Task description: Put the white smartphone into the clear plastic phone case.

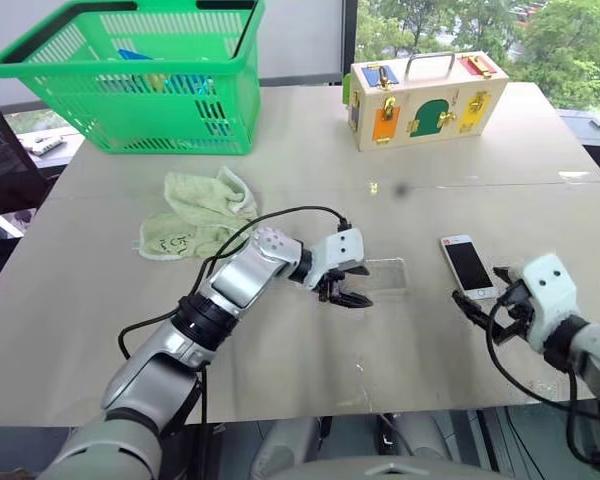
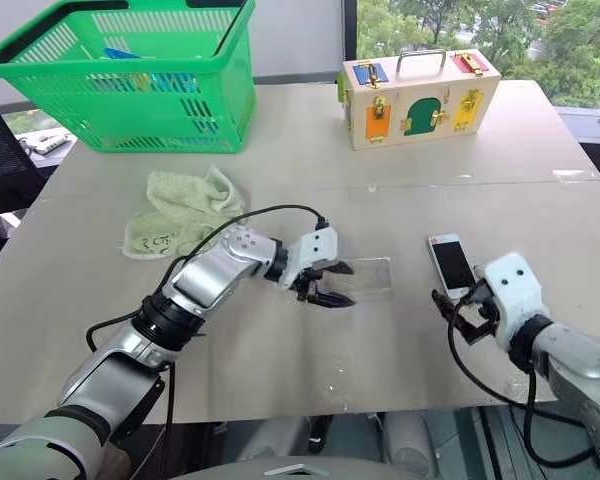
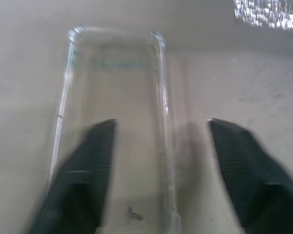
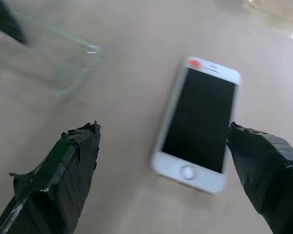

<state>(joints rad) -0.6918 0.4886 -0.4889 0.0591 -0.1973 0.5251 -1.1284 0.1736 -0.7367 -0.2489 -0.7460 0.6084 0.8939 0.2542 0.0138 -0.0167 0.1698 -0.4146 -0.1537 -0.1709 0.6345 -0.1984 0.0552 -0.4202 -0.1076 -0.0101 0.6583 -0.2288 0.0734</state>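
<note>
Hands, two, both spread: left hand [image 1: 348,290] at one clear case [image 1: 388,273], right hand [image 1: 488,296] by one smartphone [image 1: 468,266].

A green plastic basket [image 1: 140,75] stands at the far left corner of the beige table [image 1: 310,380], well beyond the left fingers, with some blue items inside (too hidden behind the mesh to tell what). A pale green cloth [image 1: 195,213] lies crumpled on the table, just beyond and to the left of the left fingers. A wooden latch box [image 1: 420,98] with a metal handle and coloured doors (blue, orange, green, yellow, red) sits at the far edge, well beyond the right fingers. Trees [image 1: 500,35] show through the window behind it.
</note>
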